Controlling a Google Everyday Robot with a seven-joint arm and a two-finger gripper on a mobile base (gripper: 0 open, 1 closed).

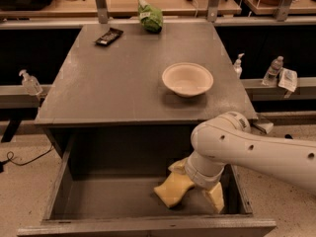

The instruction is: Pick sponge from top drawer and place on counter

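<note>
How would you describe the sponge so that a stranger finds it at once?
Look in the open top drawer below the dark grey counter. The sponge lies on its floor towards the right, beside the gripper, whose jaws are open. It is a small pale yellow block lying loose, unlike the round cream bowl above.

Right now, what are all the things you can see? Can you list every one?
counter: one, dark grey, middle of the view
bowl: one, cream, on the counter, right side
green bag: one, green, at the counter's far edge
dark packet: one, black, far left of the counter
top drawer: one, dark grey, pulled open under the counter
sponge: one, pale yellow, inside the drawer, right of middle
pump bottles: two, clear, one on each side ledge
water bottle: one, clear, right ledge
benches: light wood, behind the counter
arm: one, white, reaching in from the right
gripper: one, pale fingers open, low in the drawer by the sponge
</note>
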